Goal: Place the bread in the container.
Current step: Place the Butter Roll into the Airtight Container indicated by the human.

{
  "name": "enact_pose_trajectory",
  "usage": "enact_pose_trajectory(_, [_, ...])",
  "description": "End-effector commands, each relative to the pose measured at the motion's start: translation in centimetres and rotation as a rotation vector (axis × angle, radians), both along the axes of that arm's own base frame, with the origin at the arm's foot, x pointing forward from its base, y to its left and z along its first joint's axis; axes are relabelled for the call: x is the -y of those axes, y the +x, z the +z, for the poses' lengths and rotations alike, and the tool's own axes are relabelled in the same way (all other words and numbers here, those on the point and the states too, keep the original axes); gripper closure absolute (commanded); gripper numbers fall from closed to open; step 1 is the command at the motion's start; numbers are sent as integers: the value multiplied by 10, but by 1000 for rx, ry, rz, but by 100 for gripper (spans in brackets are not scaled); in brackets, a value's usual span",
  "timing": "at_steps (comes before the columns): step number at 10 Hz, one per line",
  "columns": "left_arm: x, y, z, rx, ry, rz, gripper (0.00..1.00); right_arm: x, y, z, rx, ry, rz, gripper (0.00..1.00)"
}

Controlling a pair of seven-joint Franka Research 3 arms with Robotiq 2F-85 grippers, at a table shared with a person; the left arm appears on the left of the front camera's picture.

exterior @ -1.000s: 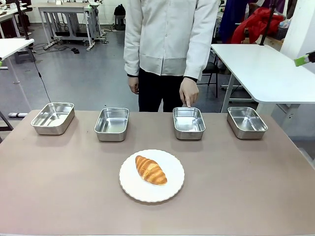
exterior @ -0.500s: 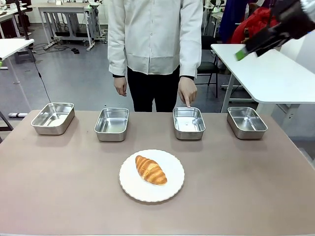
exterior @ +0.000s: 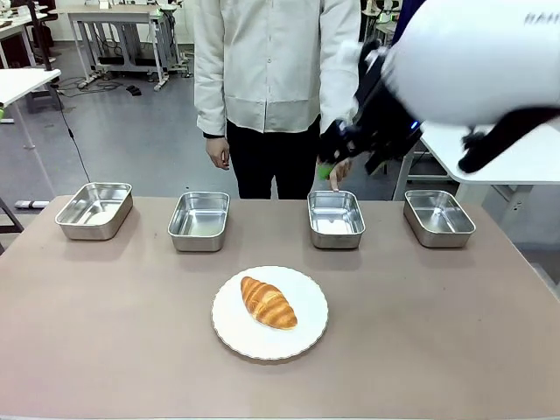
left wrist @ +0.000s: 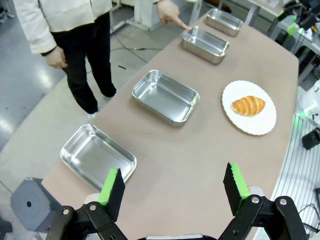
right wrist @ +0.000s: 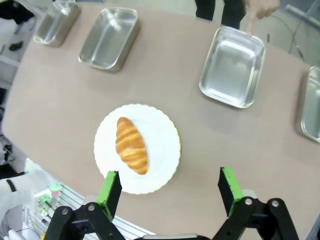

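Bread lay untouched on its plate, container empty, as my right hand, wide open and holding nothing, swung in from upper right.

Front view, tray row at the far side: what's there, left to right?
In order: far-left tray -> second tray -> third tray, the one the person's finger points at -> far-right tray.

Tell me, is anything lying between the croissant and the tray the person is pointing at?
Between croissant and tray lie only the plate's rim and bare table, as the front view shows.
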State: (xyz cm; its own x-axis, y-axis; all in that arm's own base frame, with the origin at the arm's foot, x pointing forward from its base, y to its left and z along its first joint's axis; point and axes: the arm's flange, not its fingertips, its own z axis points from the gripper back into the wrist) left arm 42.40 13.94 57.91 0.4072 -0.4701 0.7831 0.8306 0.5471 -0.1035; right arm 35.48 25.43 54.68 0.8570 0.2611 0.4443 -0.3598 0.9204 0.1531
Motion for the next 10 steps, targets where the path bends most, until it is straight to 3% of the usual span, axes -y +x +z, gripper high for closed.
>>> enact_pose_trajectory(1, [0, -1, 1, 5, -9, -6, 0, 1, 7, -31, -8, 35, 8, 0])
enact_pose_trajectory(2, [0, -1, 1, 5, -9, -6, 0, 12, 8, -31, -82, 117, 11, 0])
enact_pose_trajectory(3, [0, -1, 1, 5, -9, -6, 0, -7, -1, -21, -15, -1, 10, 0])
enact_pose_trajectory(6, [0, -1, 1, 5, -9, -6, 0, -7, -1, -21, -15, -1, 10, 0])
enact_pose_trajectory(7, [0, -1, 1, 5, -9, -6, 0, -4, 1, -27, -28, 16, 16, 0])
enact_pose_trajectory(8, [0, -1, 1, 5, -9, -6, 0, -32, 14, -53, -81, -35, 139, 0])
enact_pose_trajectory(10, [0, -1, 1, 5, -9, -6, 0, -69, 22, -80, -109, -42, 228, 0])
